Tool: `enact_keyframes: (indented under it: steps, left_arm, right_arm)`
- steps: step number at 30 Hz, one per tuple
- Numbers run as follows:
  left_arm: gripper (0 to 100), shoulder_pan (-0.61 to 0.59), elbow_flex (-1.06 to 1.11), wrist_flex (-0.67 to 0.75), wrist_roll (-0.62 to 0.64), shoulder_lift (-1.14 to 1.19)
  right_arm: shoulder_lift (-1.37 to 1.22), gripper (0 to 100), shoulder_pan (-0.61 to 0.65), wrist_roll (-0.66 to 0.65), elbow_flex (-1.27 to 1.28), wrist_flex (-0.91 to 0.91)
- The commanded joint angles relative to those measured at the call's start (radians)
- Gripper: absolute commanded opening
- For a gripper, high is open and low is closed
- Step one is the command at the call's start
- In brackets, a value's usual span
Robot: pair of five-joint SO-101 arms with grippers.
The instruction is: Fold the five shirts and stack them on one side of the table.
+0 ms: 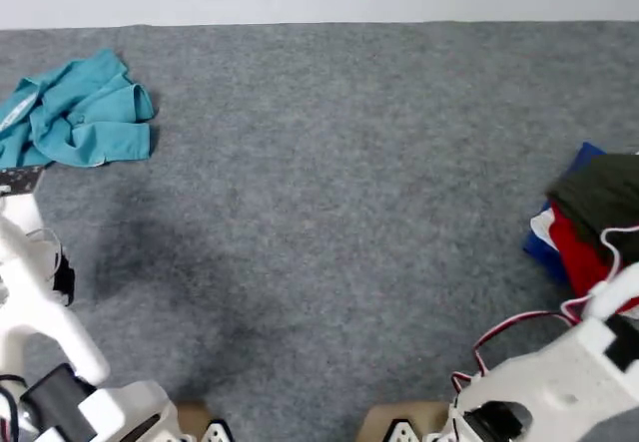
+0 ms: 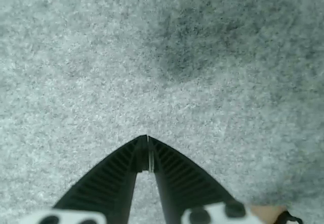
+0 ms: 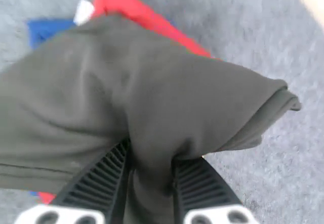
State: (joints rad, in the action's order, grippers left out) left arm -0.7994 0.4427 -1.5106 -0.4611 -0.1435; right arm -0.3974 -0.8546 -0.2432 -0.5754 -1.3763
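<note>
A crumpled teal shirt (image 1: 78,113) lies at the far left of the grey mat. At the right edge sits a pile of a blue shirt (image 1: 547,249), a white one (image 1: 544,226) and a red one (image 1: 584,254), with a dark olive shirt (image 1: 604,198) on top. My right gripper (image 3: 149,155) is shut on a fold of the dark olive shirt (image 3: 126,82), which drapes over the red shirt (image 3: 139,11) and the blue shirt (image 3: 48,29). Above bare mat, my left gripper (image 2: 148,142) is shut with nothing in it.
The grey mat (image 1: 339,193) covers the table up to a pale wall at the back. The white left arm (image 1: 35,302) stands at the near left and the right arm (image 1: 559,377) at the near right, with red and white cables.
</note>
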Motion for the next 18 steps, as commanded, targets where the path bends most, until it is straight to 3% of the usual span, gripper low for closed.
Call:
enact_keyframes:
  steps: [1, 9, 14, 18]
  left_arm:
    - [0, 0.006, -0.024, -0.015, 0.0, -0.041]
    - [0, 0.008, -0.024, -0.009, -0.005, -0.037]
    - [0, 0.008, -0.024, -0.008, -0.005, -0.034]
    - [0, 0.008, -0.033, -0.009, -0.005, -0.035]
  right_arm:
    - [-0.031, 2.4, -0.019, -0.043, -0.028, -0.012]
    - [0.09, 34.2, -0.004, -0.044, -0.04, -0.107]
    - [0.223, 30.7, 0.067, -0.044, -0.038, -0.111]
    - [0.236, 20.0, 0.14, -0.044, -0.008, -0.11]
